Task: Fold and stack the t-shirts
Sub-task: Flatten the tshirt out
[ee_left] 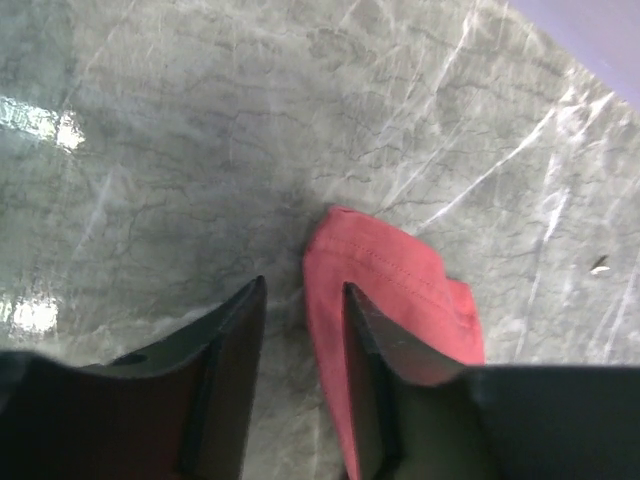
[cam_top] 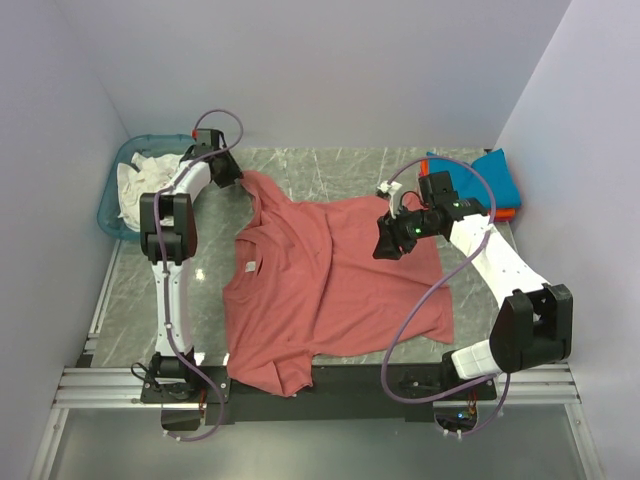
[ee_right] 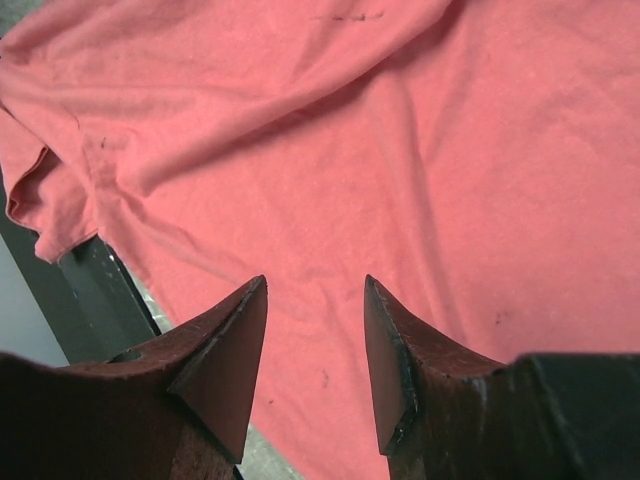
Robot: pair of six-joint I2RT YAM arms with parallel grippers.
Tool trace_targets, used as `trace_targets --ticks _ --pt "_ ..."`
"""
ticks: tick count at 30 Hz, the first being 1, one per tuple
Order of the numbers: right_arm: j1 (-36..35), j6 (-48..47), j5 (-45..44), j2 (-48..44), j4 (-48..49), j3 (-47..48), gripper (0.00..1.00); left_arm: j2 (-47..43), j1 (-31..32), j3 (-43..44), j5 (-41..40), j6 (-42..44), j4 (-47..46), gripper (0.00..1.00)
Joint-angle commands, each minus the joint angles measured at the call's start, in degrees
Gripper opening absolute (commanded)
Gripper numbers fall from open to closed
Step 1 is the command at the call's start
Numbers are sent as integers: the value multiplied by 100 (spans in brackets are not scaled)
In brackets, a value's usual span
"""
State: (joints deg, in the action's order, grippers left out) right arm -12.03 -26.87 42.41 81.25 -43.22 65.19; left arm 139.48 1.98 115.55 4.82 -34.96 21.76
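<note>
A large dusty-red t-shirt (cam_top: 330, 290) lies spread on the marble table, its white neck label (cam_top: 249, 266) facing up. My left gripper (cam_top: 238, 183) is at the shirt's far-left sleeve. In the left wrist view the left gripper (ee_left: 302, 284) is open, with the sleeve tip (ee_left: 385, 265) lying between the jaws against the right finger (ee_left: 370, 340); bare table shows beside the left finger. My right gripper (cam_top: 385, 245) hovers over the shirt's right side. Seen from the right wrist, that gripper (ee_right: 315, 278) is open above flat red cloth (ee_right: 400, 150), holding nothing. Folded teal-blue (cam_top: 495, 175) and orange (cam_top: 505, 212) t-shirts are stacked at the back right.
A translucent teal basket (cam_top: 112, 205) holding white cloth (cam_top: 135, 185) stands at the back left, close behind the left arm. A small white bracket is mounted on the right gripper. The shirt's near sleeve hangs over the black rail (ee_right: 100, 290) at the near edge.
</note>
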Motion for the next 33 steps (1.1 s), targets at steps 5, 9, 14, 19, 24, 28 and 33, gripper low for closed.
trace_targets --ticks 5,9,14,19,24,28,33 --pt "96 -29 12 -75 77 3 51 281 48 345 124 182 -128 27" --pt "113 -37 21 -75 77 3 51 492 57 600 195 200 -154 19" --pt "131 -55 -5 -74 68 3 51 624 48 969 177 174 -295 8" --pt "131 -81 -57 31 51 20 51 782 4 1355 125 -150 -549 0" --pt "131 -81 -233 84 112 -41 51 993 -180 1848 -86 -599 -716 0" --pt "131 -55 -392 145 191 -50 51 1072 -435 2111 -16 -872 -1024 0" --pt "122 -63 -524 259 226 -59 51 968 -514 2332 624 -846 -1270 31"
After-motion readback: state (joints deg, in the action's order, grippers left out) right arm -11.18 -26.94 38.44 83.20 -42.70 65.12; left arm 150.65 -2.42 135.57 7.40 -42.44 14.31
